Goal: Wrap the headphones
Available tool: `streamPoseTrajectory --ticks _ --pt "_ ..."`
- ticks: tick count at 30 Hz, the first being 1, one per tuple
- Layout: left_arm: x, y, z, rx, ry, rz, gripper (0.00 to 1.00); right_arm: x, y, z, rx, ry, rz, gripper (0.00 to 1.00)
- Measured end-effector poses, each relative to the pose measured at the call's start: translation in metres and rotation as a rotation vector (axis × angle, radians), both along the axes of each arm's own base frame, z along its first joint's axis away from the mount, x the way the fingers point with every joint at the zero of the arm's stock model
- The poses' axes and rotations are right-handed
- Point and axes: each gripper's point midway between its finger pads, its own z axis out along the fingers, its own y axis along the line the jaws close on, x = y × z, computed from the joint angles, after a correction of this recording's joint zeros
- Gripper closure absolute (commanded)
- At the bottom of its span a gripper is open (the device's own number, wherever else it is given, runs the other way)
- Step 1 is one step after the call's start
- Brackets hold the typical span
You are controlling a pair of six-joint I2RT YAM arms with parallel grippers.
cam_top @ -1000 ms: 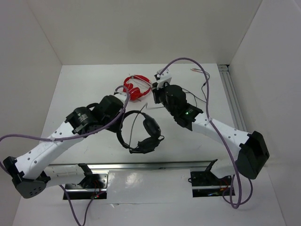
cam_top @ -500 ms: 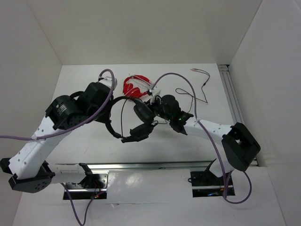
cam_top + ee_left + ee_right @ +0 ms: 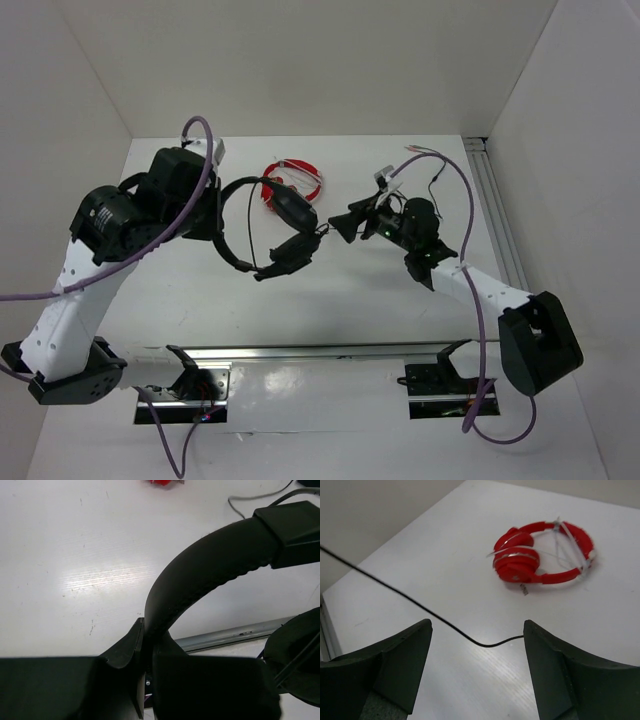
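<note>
Since a second ago the left arm has swung back and leftward, carrying the headphones (image 3: 293, 212) a little way with it. The right arm has drawn off to the right, and its jaws have spread apart.

The left gripper (image 3: 146, 652) is pinched on the headband (image 3: 210, 575), near the arc's middle. Its two fingers press the padded band from either side. In the left wrist view the band curves up and right from that grip, well clear of the tabletop. One earcup (image 3: 300, 655) shows at the lower right edge, and a metal rail (image 3: 225, 637) runs below.

From above, the headphones hang at the end of the left arm. Both earcups point toward the right arm, one (image 3: 295, 208) above the other (image 3: 285, 255) in the picture. The upper cup sits just in front of the red headphones (image 3: 300, 178), which lie flat on the table behind it.

The right gripper (image 3: 345, 222) points left at the earcups, close to them but apart, and its fingers hold nothing. In the right wrist view the thin black cable (image 3: 420, 607) runs in from the upper left, crosses ahead of the spread fingers and passes out of sight behind the right-hand one. Whether it touches that finger cannot be told. The red headphones lie farther off on the table.
</note>
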Motion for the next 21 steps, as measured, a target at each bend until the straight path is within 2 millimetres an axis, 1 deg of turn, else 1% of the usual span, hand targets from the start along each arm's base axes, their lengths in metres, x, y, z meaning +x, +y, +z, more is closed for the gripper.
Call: streamPoseTrajectory --ticks 5,7,9,14,17,18,21 --pt "0.004 0.007 0.022 -0.053 -0.052 0.032 0.96 -0.023 0.035 -0.036 -0.074 0.062 0.139 0.19" --pt "0.004 0.007 0.026 -0.069 -0.059 0.033 0.96 -0.028 0.043 -0.046 -0.097 0.070 0.170 0.18" --pt "0.004 0.007 0.025 -0.076 -0.054 0.034 0.94 -0.029 0.048 -0.054 -0.121 0.075 0.185 0.18" --pt "0.004 0.007 0.025 -0.089 -0.044 0.034 0.94 -0.019 0.061 -0.072 -0.183 0.082 0.178 0.18" --pt "0.003 0.006 0.024 -0.097 -0.038 0.028 0.94 -0.018 0.063 -0.084 -0.212 0.093 0.162 0.18" --pt "0.003 0.005 0.024 -0.098 -0.038 0.029 0.94 -0.016 0.063 -0.088 -0.220 0.098 0.157 0.21" --pt "0.003 0.006 0.026 -0.114 -0.040 0.044 0.94 -0.008 0.066 -0.098 -0.238 0.112 0.144 0.23"
